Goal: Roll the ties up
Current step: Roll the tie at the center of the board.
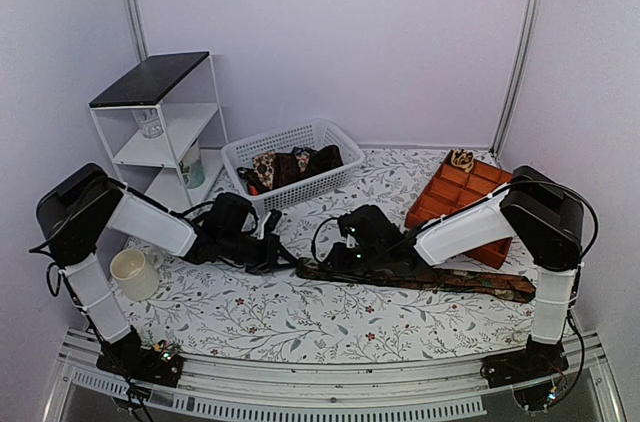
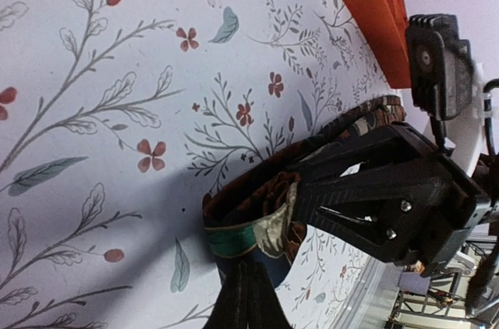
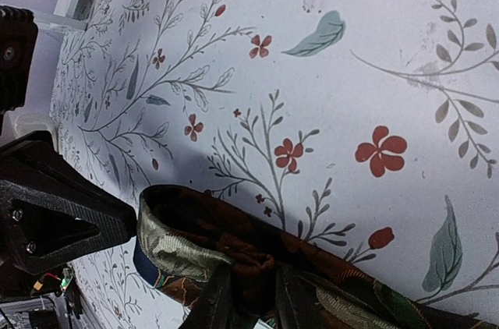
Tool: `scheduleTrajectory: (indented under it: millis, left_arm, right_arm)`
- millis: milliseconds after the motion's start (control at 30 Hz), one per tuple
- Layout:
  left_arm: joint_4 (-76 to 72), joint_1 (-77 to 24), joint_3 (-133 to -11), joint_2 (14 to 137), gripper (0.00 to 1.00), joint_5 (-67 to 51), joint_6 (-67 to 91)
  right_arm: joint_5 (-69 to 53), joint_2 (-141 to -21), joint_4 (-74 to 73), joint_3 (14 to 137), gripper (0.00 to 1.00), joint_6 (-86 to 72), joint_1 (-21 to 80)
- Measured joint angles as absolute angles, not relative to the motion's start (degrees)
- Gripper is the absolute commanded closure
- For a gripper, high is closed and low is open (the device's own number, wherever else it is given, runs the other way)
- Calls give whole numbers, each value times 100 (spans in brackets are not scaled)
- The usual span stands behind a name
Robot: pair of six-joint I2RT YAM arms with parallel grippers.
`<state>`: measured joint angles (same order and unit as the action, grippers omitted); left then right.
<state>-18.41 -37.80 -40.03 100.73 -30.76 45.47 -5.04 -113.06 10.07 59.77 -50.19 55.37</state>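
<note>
Brown-printed tie (image 1: 450, 280) is touched by left tool (image 2: 245, 298) and lies between right tool's fingers, arms stretched low.

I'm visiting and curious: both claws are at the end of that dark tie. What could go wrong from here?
The left gripper and right gripper are both at the tie's folded end, very close together, so they might collide. The fold looks loose; it may spring open if the right gripper lets go. The long tail lies stretched toward the orange tray; pulling could skew the roll.
</note>
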Motion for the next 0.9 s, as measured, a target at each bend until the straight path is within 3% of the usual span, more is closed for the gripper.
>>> scheduleTrajectory:
  millis: [333,500,700,900]
  left_arm:
    - [-1125,-3817,-4034,10009,100,-2480,4370]
    - [-1422,-3828,-4034,10169,100,-2670,4357]
    - [-1741,-3920,-4036,10440,100,-2928,4416]
    - [-1946,-3940,-4034,10530,100,-3002,4462]
  right_arm:
    - [-517,-11255,963,5946,76,-5000,5522]
    - [-602,-11212,803,5964,78,-5000,5509]
    - [-611,-11209,635,6040,73,-5009,5507]
    - [-631,-11120,451,6040,78,-5009,5507]
